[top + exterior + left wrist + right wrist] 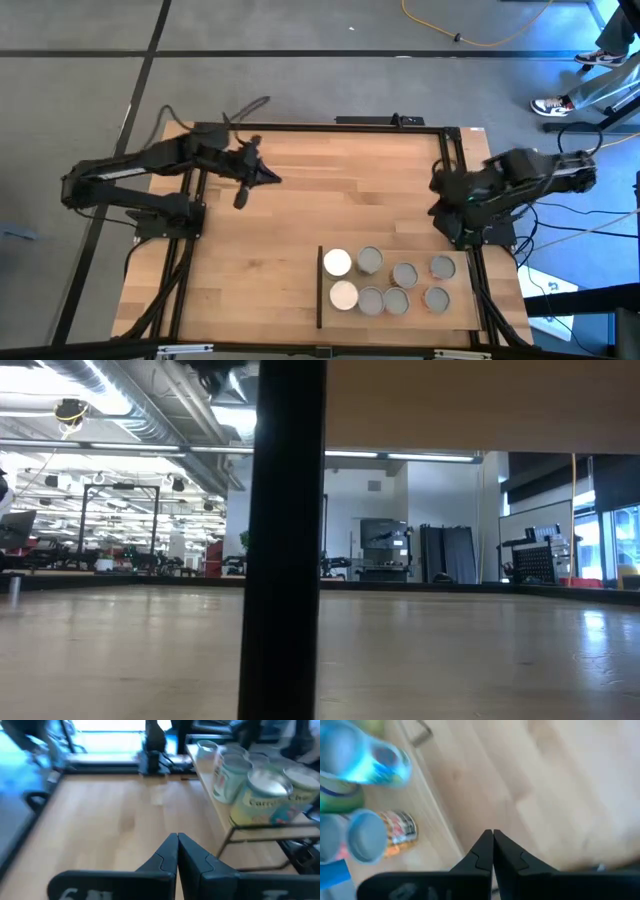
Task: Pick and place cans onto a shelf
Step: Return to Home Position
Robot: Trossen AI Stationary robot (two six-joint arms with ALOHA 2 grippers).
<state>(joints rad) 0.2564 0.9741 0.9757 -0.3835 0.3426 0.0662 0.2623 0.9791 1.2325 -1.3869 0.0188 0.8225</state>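
The cans, short metal cylinders with round grey tops, two of them white, stand bunched on the shelf, a pale wooden board at the near right corner of the table. The left gripper hangs well apart over the far left part, and the right gripper is nearer, by the right edge. Both have dark pointed fingers pressed together.

Cans smeared in right wrist view (labels unreadable); dark post blocks low view's middle
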